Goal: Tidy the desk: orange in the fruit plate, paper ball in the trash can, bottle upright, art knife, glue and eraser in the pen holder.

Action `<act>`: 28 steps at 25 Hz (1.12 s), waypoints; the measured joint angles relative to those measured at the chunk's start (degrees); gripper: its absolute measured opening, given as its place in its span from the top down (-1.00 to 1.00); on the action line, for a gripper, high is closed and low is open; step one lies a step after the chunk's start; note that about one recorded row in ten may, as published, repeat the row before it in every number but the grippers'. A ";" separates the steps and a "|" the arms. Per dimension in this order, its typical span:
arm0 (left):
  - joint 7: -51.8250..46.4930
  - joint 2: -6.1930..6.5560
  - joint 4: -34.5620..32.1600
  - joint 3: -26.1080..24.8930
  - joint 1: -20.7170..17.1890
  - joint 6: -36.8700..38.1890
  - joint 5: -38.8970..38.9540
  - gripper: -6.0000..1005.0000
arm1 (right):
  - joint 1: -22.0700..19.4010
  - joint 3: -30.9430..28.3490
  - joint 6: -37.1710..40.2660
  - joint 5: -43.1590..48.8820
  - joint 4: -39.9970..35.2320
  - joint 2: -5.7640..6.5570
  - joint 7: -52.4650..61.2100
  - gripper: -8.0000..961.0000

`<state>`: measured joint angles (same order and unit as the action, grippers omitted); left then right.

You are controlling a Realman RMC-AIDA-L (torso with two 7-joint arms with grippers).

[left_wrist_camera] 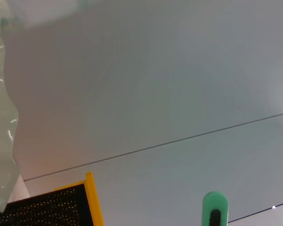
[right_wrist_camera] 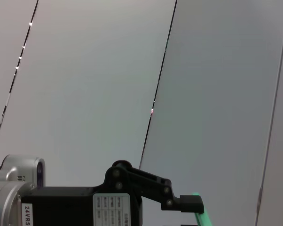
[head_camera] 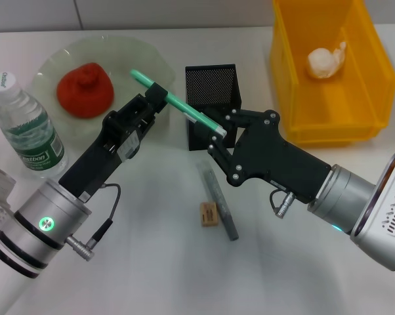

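White desk [head_camera: 151, 262], apparently two-handed knife [head_camera: 178, 104] handover

Both arms reach in toward the middle, tools nearly meeting. The left black two-finger tool [head_camera: 159, 97] points up and right from its silver wrist, clamped on a thin green stick [head_camera: 178, 104]. The right black tool [head_camera: 218, 134] pinches that stick's other end.

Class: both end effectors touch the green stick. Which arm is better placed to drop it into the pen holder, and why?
Right. The right end effector grips the green stick's end beside the pen holder; the left end effector holds it farther away, near the fruit plate.
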<state>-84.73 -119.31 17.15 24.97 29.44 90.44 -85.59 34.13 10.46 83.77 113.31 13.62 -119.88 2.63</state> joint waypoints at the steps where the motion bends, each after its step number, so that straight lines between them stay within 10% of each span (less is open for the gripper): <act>1: 0.00 0.01 -0.01 -0.04 -0.04 0.00 0.04 0.49 | 0.00 0.00 0.00 0.00 0.00 0.00 0.00 0.66; 17: 0.21 0.05 -1.18 0.18 -0.79 0.03 0.13 0.47 | -0.37 -0.55 0.26 -0.03 -0.01 0.00 0.00 0.66; 28: 13.50 0.04 -5.41 0.54 -2.49 1.86 -5.05 -0.18 | -1.60 -2.05 2.79 -0.02 -0.61 0.12 1.92 0.67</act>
<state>-71.23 -119.27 11.75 25.51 26.95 92.30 -90.64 32.52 8.40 86.56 113.29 13.01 -119.76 4.55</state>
